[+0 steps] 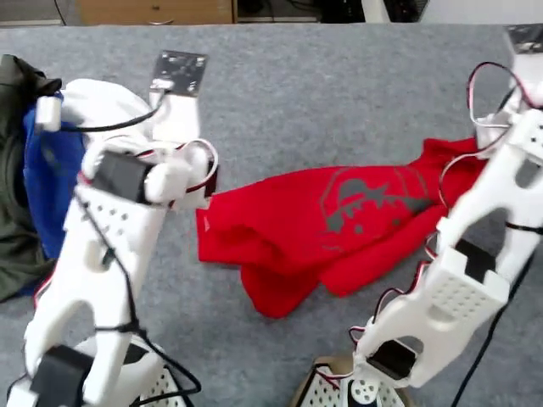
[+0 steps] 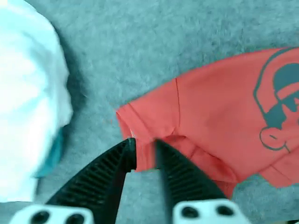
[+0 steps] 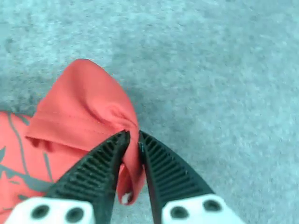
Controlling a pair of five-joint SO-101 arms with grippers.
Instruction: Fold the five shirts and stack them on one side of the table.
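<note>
Crumpled red cotton shirt with grey print (image 1: 339, 220), unfolded on grey felt table (image 1: 339, 85). Left gripper (image 2: 145, 158) hovers open above 1 edge, right gripper (image 3: 133, 144) pinches the opposite corner. White, blue and dark-green garment heap (image 1: 34, 170) lies beyond the shirt's left-gripper edge. This fold seems barely begun.

The printed shirt (image 1: 339, 220) lies on the table (image 1: 339, 85), with other shirts (image 1: 34, 170) piled to its left.

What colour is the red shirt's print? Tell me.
Dark grey print on the shirt, best in the high view.
</note>
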